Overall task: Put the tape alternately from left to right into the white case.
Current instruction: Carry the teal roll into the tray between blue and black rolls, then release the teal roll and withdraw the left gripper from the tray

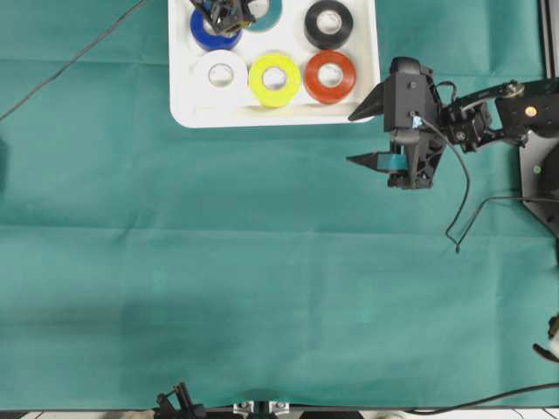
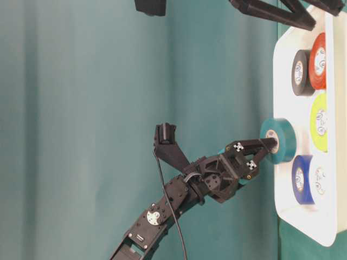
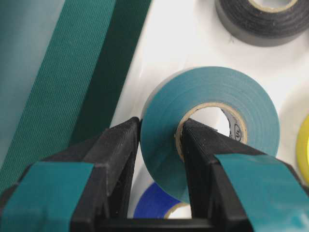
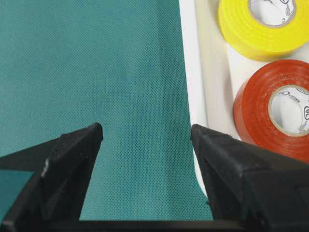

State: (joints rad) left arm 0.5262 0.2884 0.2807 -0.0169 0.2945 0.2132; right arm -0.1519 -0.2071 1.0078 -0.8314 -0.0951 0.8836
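At the top of the overhead view sits the white case (image 1: 179,105), its upper part cut off by the frame edge, on the green cloth (image 1: 218,279). Inside it the white roll (image 1: 220,75), the yellow roll (image 1: 274,79) and the red-orange roll (image 1: 329,76) lie flat in a row along the lower edge, left to right. Above them are the blue roll (image 1: 206,35) at the left and the black roll (image 1: 328,23) at the right.

The left gripper (image 3: 160,130) pinches the teal roll (image 3: 212,96): one finger is pressed on the outer face of the band, the other is inside the pale core. In the table-level view that roll (image 2: 284,142) stands clear of the case floor, between the blue and black rolls and partly over the blue one.

The right gripper (image 1: 367,137) hangs over the bare cloth just beyond the case's lower right corner, its jaws spread wide with nothing between them. In its own wrist view the fingers (image 4: 72,154) frame only cloth beside the case rim (image 4: 190,87).
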